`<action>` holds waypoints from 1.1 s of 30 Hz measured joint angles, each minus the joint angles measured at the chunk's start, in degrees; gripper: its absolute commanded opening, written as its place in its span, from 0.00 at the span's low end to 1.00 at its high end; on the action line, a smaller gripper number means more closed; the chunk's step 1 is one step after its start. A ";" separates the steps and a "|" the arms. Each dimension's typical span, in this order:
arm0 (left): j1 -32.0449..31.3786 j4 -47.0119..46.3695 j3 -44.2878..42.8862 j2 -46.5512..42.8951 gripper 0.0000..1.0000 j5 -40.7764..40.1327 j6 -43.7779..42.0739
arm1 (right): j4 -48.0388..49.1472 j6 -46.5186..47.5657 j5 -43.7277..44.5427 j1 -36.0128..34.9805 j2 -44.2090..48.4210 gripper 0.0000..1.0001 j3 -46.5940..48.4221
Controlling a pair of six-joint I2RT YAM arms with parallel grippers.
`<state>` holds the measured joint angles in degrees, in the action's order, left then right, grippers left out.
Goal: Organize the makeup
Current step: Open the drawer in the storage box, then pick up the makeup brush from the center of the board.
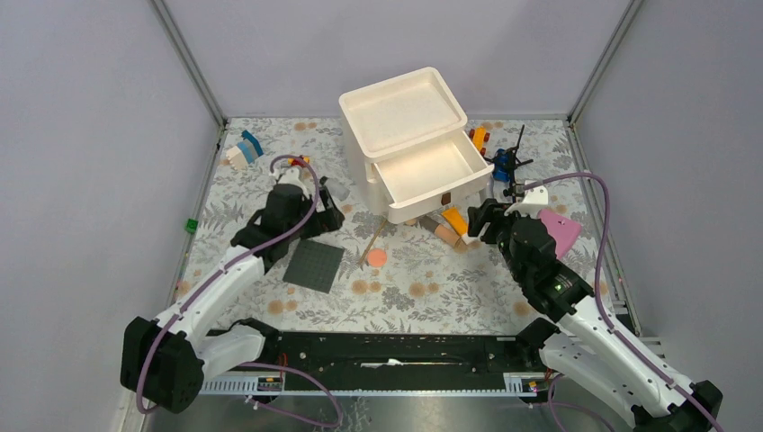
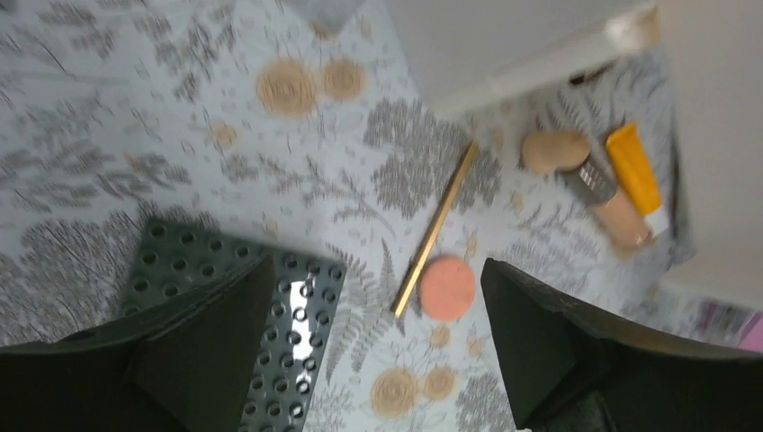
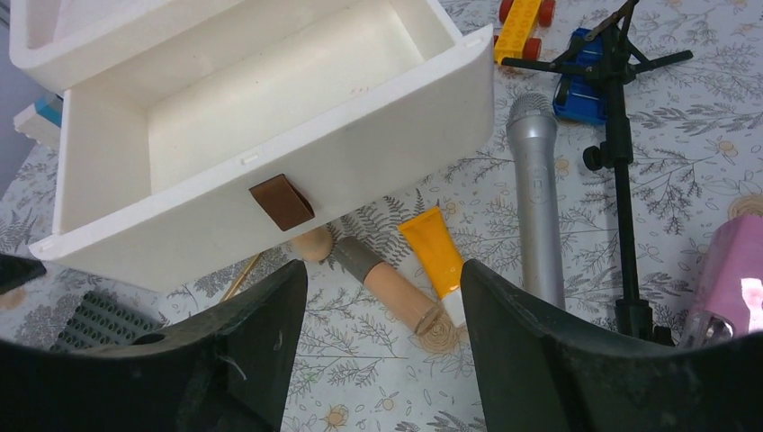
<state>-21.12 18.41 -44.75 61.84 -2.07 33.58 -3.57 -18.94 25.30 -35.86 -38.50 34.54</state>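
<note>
Right gripper [image 3: 382,270] is spread wide with nothing in it, hanging right over the orange tube [image 3: 432,252] and the dark-capped beige tube [image 3: 387,288]. Left gripper [image 2: 378,265] is wide open and empty too, hovering to the upper left of the salmon-pink disc [image 2: 447,288] and the thin gold brush [image 2: 436,225].

From the top view, both tubes lie on the table at the 6 o'clock side of the white drawer [image 3: 360,153], which is pulled out and looks empty. The disc sits at about 7 o'clock from it.

What worries me: the two tubes lie side by side, pretty much touching, with their top ends just short of the drawer front. Going for one could pinch both, or shove them under the drawer. On the left, the disc is flat, so the fingers may slide over it. The brush lies just beside it and could get dragged. One left finger is also above the grey brick plate [image 2: 270,315], which might snag.
</note>
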 measured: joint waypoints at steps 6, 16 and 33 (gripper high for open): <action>-9.51 -3.21 7.41 -0.98 0.87 -2.05 0.70 | -0.52 -1.11 0.61 0.00 0.55 0.71 -2.05; -17.62 -15.45 10.80 9.42 0.73 -5.73 -0.48 | -1.86 -2.51 0.61 0.00 2.97 0.71 -4.66; -17.79 -23.04 7.19 23.78 0.69 -7.78 -5.33 | -4.02 -2.82 0.76 0.00 5.57 0.72 -5.86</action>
<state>-38.92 -4.62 -37.56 85.62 -9.85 28.25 -7.60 -21.76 26.06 -35.86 -32.93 28.69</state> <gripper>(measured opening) 0.713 0.719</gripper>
